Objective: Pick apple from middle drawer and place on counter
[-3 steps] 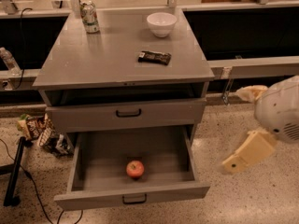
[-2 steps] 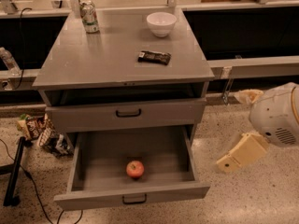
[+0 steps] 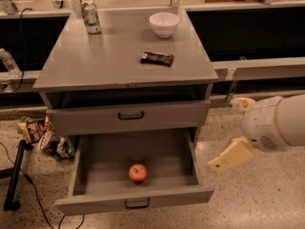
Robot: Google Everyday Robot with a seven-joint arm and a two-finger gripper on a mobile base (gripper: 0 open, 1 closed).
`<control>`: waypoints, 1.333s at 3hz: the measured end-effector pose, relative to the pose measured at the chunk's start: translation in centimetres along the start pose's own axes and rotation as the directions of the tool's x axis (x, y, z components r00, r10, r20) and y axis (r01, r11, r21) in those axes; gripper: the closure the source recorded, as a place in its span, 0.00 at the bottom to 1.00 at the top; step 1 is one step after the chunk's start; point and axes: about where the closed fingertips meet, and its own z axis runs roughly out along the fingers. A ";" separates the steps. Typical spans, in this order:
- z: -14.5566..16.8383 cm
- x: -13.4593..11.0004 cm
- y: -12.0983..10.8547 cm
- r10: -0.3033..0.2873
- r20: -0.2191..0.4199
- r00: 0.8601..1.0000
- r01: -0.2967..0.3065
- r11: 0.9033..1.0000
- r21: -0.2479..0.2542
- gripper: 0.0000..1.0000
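Fingers (image 3: 233, 154) of gripper (image 3: 223, 133): beige, spread apart, nothing between them; held above speckled floor (image 3: 252, 202), right of middle drawer (image 3: 95, 203), not touching it. Item: apple (image 3: 137, 172), red, lying in the pulled-out middle drawer, near front centre. Counter (image 3: 109, 56) bears white bowl (image 3: 164, 24), can (image 3: 90, 17), dark bar (image 3: 157, 58).

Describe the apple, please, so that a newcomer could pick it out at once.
Under the counter, the middle drawer, the lowest one, stands pulled open, with the gripper beyond its right side. The apple lies alone near the drawer's front centre. It is small, round and red, unlike the white bowl above.
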 end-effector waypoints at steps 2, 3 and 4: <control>12.7 0.3 -3.1 -0.025 0.107 0.994 0.027 0.999 -0.024 0.00; 15.9 1.8 -0.9 -0.010 0.143 0.990 0.022 0.996 -0.085 0.00; 16.4 2.1 -0.6 -0.001 0.149 0.989 0.015 0.996 -0.092 0.00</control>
